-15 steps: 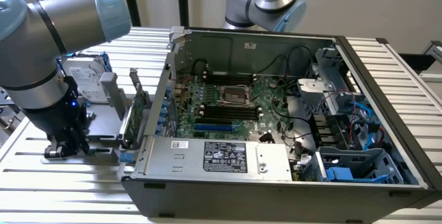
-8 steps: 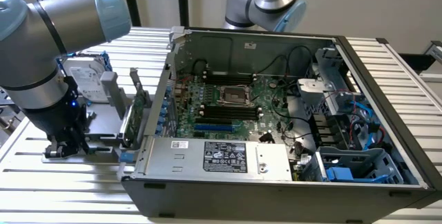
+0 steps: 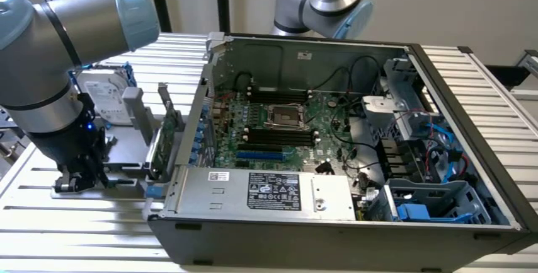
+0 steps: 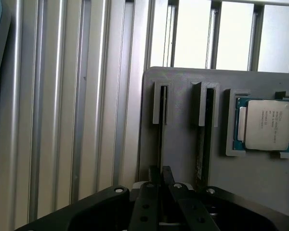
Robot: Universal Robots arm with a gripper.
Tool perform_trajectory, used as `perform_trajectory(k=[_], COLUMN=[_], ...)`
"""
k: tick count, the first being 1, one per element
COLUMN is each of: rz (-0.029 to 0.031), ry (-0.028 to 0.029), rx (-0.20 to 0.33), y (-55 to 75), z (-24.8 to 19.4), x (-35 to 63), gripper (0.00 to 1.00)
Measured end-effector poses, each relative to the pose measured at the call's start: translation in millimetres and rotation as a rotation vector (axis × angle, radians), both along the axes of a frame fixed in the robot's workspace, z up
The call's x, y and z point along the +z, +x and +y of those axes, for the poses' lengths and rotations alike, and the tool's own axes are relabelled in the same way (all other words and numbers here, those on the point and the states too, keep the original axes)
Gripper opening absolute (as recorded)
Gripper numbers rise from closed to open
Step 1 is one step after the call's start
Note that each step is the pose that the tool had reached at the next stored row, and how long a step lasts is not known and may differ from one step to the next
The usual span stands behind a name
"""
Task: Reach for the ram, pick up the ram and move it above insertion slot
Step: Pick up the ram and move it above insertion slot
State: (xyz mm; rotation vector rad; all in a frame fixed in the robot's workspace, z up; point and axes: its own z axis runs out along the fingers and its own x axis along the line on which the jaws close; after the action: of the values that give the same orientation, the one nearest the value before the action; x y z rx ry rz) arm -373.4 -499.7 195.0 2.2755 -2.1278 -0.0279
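Note:
The ram [image 4: 160,126] stands edge-on in a groove of a grey holder block [image 4: 178,144], showing as a thin dark strip. My gripper [image 4: 161,179] is down over its near end, fingers [image 4: 169,179] pinched together on the strip. In the exterior view the gripper [image 3: 80,181] sits low over the grey holder [image 3: 118,188] at that view's left, outside the computer case. The insertion slot [image 3: 278,136] is one of the black parallel slots on the green motherboard [image 3: 336,153] inside the open case, well to the exterior view's right of the gripper.
A second thin stick [image 4: 204,139] stands in the neighbouring groove, and a CPU chip [image 4: 267,124] lies beside it. A green expansion card [image 3: 168,135] stands between the gripper and the case wall [image 3: 195,115], and a hard drive behind the gripper. A second arm [image 3: 324,2] hangs behind the case.

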Motion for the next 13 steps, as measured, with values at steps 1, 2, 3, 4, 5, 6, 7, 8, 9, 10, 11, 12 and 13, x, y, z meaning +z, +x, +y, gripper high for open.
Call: perform_trajectory(k=[1,2,3,4,5,6,7,8,9,10,11,12,13], rz=[0.0001,0.0000,0.0001,0.0000,0.0000,0.0000,0.0001,0.0000,0.0000,0.0000,0.0000,0.0000,0.0000], ry=[0.0000,0.0000,0.0000,0.0000,-0.0001,0.0000,-0.0001,-0.0001,0.0000,0.0000,0.0000,0.0000,0.0000], rx=[0.000,-0.002,-0.005,-0.010,-0.017,-0.024,-0.029,-0.032,-0.032,-0.032,-0.032,-0.032,-0.032], y=[0.0,0.0,0.0,0.0,0.0,0.0,0.0,0.0,0.0,0.0,0.0,0.0,0.0], z=[0.0,0.0,0.0,0.0,0.0,0.1,0.0,0.0,0.0,0.0,0.0,0.0,0.0], x=[0.0,0.0,0.0,0.0,0.0,0.0,0.0,0.0,0.0,0.0,0.0,0.0,0.0], gripper=[0.13,0.13,0.13,0.13,0.13,0.13,0.13,0.13,0.13,0.13,0.13,0.13,0.13])
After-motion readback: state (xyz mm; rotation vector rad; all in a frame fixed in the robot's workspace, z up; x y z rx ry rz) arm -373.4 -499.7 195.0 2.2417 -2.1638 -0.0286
